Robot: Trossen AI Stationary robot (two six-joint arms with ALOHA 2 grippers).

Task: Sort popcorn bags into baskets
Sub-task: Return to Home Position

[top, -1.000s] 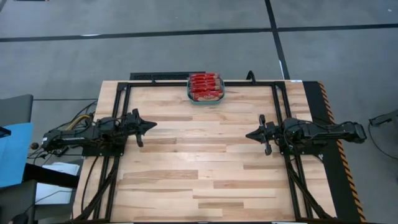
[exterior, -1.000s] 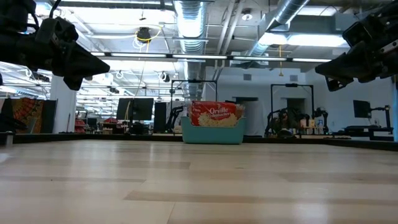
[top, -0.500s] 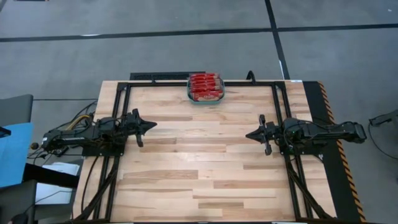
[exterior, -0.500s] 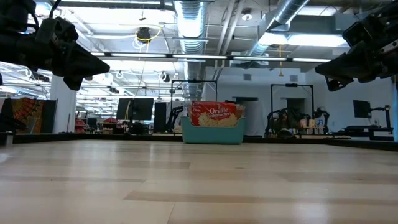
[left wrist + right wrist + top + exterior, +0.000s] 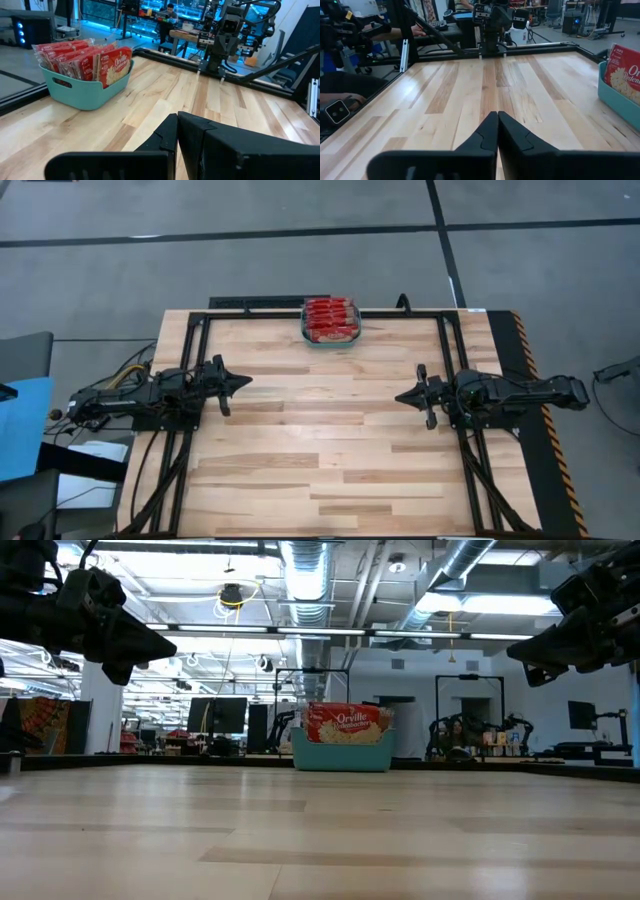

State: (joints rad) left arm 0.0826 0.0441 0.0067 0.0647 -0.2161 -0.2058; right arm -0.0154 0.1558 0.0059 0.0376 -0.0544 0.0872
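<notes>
The basket (image 5: pixel 620 107) runs off the right wrist view's edge, showing only one end. The popcorn bags (image 5: pixel 330 319) are too small to count from above. In the low view the basket's near wall hides their lower halves and the front bag masks those behind, so no count is possible there either.

Popcorn bags (image 5: pixel 331 318) in basket (image 5: pixel 80 95) at table (image 5: pixel 320 445) far edge; left tool (image 5: pixel 245 381), right tool (image 5: pixel 400 396) opposite, mid-table.

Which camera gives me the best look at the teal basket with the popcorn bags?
The left wrist view: the basket shows whole and near, popcorn bags standing in it. The high view shows it small from above, the low view its front far off, the right wrist view just one end.
</notes>
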